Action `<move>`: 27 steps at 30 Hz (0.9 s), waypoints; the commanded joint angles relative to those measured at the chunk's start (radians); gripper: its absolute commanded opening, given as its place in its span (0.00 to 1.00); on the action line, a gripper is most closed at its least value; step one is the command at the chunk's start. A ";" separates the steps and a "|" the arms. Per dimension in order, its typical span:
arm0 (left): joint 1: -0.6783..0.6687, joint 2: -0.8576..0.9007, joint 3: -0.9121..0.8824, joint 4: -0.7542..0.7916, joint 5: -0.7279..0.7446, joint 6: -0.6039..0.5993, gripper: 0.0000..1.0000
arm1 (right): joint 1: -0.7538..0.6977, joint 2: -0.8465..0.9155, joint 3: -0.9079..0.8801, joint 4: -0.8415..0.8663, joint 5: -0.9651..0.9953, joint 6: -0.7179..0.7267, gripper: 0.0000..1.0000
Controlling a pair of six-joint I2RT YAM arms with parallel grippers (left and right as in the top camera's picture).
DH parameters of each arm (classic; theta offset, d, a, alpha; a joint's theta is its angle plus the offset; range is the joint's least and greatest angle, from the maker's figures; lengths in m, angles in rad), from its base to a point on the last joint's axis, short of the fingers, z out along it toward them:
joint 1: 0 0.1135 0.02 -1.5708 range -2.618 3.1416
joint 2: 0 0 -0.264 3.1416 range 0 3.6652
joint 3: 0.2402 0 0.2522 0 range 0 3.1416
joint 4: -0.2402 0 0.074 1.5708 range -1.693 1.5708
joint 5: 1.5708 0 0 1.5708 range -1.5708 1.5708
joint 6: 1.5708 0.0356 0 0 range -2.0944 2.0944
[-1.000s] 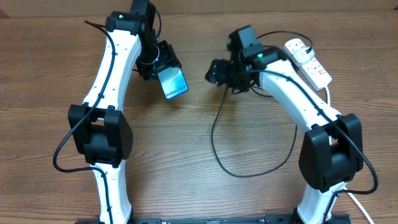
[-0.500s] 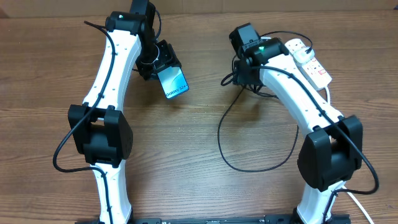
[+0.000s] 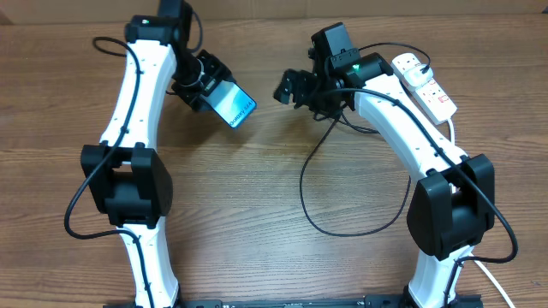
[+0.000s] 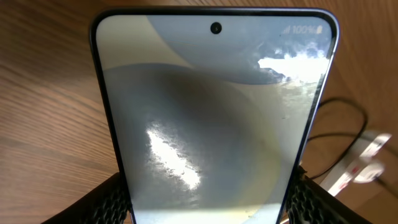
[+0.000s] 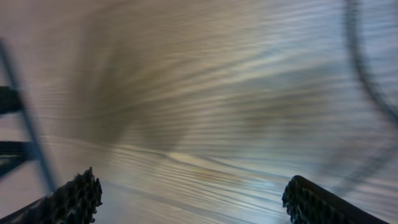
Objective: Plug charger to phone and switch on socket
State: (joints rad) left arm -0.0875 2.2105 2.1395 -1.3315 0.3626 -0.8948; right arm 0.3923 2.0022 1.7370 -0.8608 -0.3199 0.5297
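Overhead: your left gripper clamps the slim blue-screened phone, long axis diagonal, free end lower-right; right gripper spread.

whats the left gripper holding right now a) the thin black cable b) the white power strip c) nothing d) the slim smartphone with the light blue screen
d: the left wrist view shows the slim smartphone with the light blue screen clamped between the left gripper's black fingers, while overhead the thin black cable lies looped on the wooden table and the white power strip lies far from that gripper.
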 commanded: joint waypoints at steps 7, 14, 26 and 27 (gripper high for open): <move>0.031 -0.006 0.002 -0.002 0.203 -0.246 0.04 | 0.039 -0.004 0.003 0.137 -0.229 0.095 0.90; 0.030 -0.006 0.002 -0.002 0.289 -0.296 0.04 | 0.105 -0.003 0.003 0.170 -0.144 0.156 0.77; 0.022 -0.006 0.002 -0.014 0.364 -0.305 0.04 | 0.160 0.004 0.003 0.258 -0.023 0.201 0.39; 0.021 -0.006 0.002 -0.019 0.371 -0.305 0.04 | 0.161 0.007 0.003 0.259 -0.015 0.206 0.38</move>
State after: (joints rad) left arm -0.0589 2.2105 2.1395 -1.3407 0.6662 -1.1809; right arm 0.5415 2.0022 1.7370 -0.6140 -0.3828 0.7143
